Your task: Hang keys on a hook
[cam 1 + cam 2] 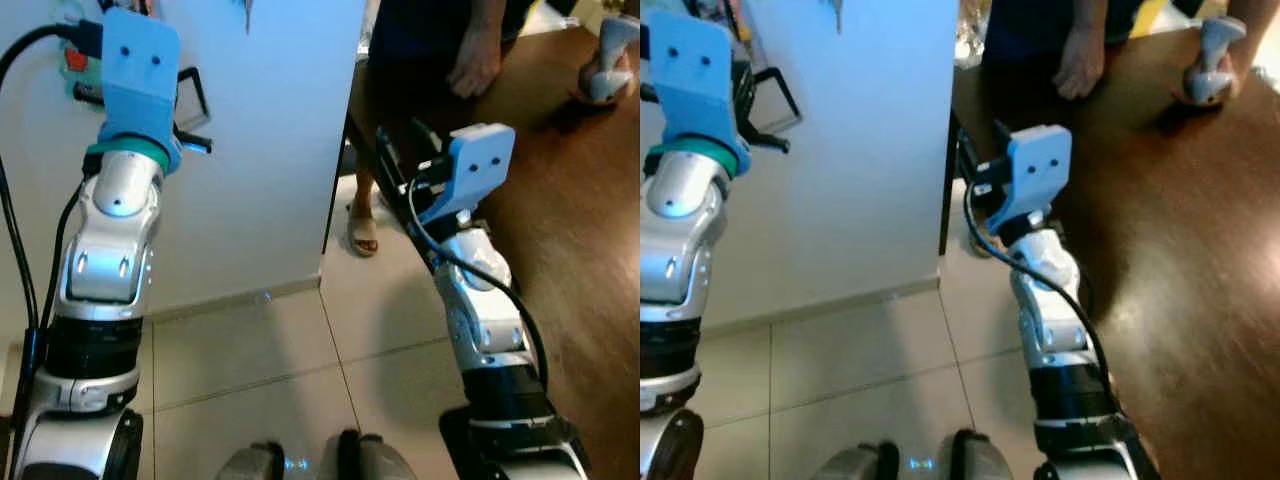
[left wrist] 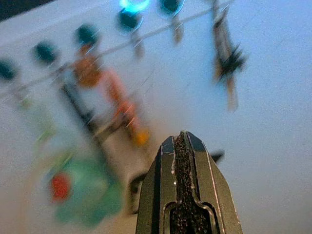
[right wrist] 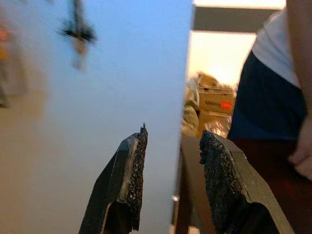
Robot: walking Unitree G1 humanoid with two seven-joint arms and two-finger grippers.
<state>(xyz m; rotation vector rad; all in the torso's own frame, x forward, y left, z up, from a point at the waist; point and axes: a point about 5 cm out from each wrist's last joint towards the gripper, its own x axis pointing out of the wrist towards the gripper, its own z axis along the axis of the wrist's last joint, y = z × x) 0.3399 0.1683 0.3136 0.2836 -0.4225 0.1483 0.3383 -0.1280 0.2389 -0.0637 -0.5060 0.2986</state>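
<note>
The left pincer (image 2: 184, 161) is clenched near blurry keys (image 2: 105, 105) at upper left. Keys look small, hard, jingly; best pinched by the ring. The right pincer (image 3: 168, 161) gapes, holding nothing.

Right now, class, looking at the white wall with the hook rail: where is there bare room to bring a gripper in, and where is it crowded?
Bare: the white wall between the hanging cluster and its right edge, below the lone dangling key. Crowded: under the hook rail, where the orange tag and green item bunch beside the left gripper. The right gripper hangs open near the wall's corner.
</note>
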